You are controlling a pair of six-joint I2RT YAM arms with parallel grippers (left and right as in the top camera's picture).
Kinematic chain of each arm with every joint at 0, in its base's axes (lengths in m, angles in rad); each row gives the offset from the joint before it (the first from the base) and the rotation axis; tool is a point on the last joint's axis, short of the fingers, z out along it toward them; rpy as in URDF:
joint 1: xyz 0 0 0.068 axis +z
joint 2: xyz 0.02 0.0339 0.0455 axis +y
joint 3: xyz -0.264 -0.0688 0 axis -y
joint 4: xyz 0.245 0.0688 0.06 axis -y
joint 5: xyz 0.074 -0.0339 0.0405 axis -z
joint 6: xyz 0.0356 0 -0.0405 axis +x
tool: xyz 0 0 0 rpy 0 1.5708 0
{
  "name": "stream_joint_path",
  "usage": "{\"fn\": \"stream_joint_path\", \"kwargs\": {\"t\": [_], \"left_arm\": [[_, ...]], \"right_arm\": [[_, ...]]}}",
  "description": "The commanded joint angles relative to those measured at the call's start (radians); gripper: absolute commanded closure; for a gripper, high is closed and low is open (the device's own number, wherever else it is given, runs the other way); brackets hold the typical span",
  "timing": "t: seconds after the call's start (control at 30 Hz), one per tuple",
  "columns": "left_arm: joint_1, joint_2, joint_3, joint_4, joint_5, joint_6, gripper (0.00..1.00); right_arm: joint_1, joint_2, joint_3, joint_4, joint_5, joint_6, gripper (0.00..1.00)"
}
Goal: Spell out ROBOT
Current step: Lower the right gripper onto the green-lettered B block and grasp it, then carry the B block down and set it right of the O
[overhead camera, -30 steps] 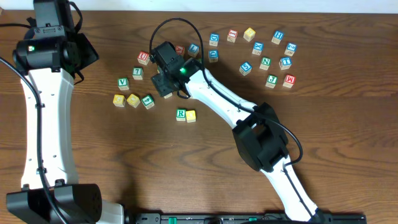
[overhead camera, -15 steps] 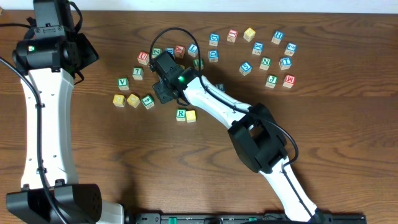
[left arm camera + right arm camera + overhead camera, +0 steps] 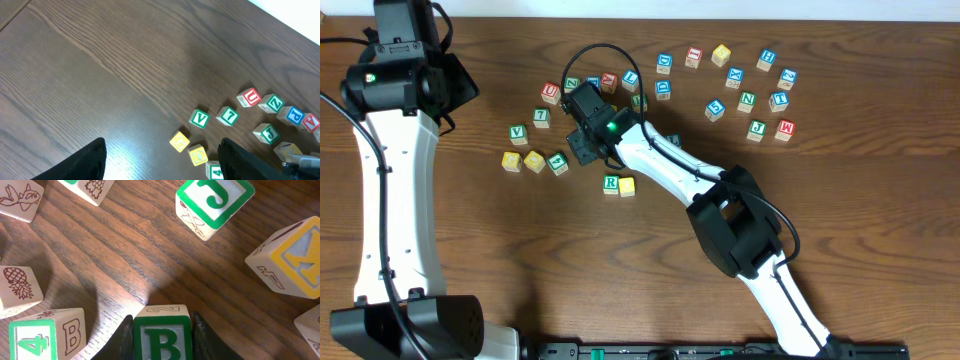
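In the right wrist view the green-framed B cube (image 3: 162, 337) sits on the table between my right gripper's (image 3: 162, 330) fingers, which press both its sides. From overhead that right gripper (image 3: 582, 148) is low over the left cluster and hides the B. The green-framed R cube (image 3: 611, 183) lies nearer the front with a yellow cube (image 3: 627, 186) touching its right side. My left gripper (image 3: 162, 160) hangs open above bare wood, with a yellow G cube (image 3: 179, 141) and a yellow O cube (image 3: 198, 155) between its fingers' line and the cluster.
Around the B lie a green 4 cube (image 3: 45, 332), a green J cube (image 3: 215, 200) and a yellow-faced cube (image 3: 292, 262). V (image 3: 518, 133), 7 (image 3: 541, 117) and red U (image 3: 551, 93) lie at left. A second group of cubes (image 3: 750, 100) is spread at the back right.
The right arm has shifted a little toward the front left and its jaws have closed onto the B cube. The left arm has not moved.
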Motion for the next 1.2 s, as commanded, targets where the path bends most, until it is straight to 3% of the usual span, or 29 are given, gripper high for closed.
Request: {"fn": "stream_joint_path", "kwargs": {"t": [0.0, 0.4, 0.6, 0.83, 1.17], "left_arm": [[0.002, 0.006, -0.011, -0.002, -0.017, 0.009, 0.29], [0.002, 0.006, -0.011, -0.002, -0.017, 0.009, 0.29], [0.002, 0.006, -0.011, -0.002, -0.017, 0.009, 0.29], [0.002, 0.006, -0.011, 0.002, -0.017, 0.009, 0.29], [0.002, 0.006, -0.011, 0.017, -0.017, -0.009, 0.29]], "right_arm": [[0.002, -0.010, -0.004, -0.003, 0.019, 0.004, 0.78], [-0.002, -0.240, -0.004, -0.137, 0.018, 0.004, 0.76], [-0.025, -0.364, -0.004, -0.296, 0.021, 0.021, 0.72], [-0.087, -0.375, -0.013, -0.518, 0.023, 0.124, 0.73], [-0.103, -0.372, -0.210, -0.492, 0.022, 0.235, 0.71]]}}
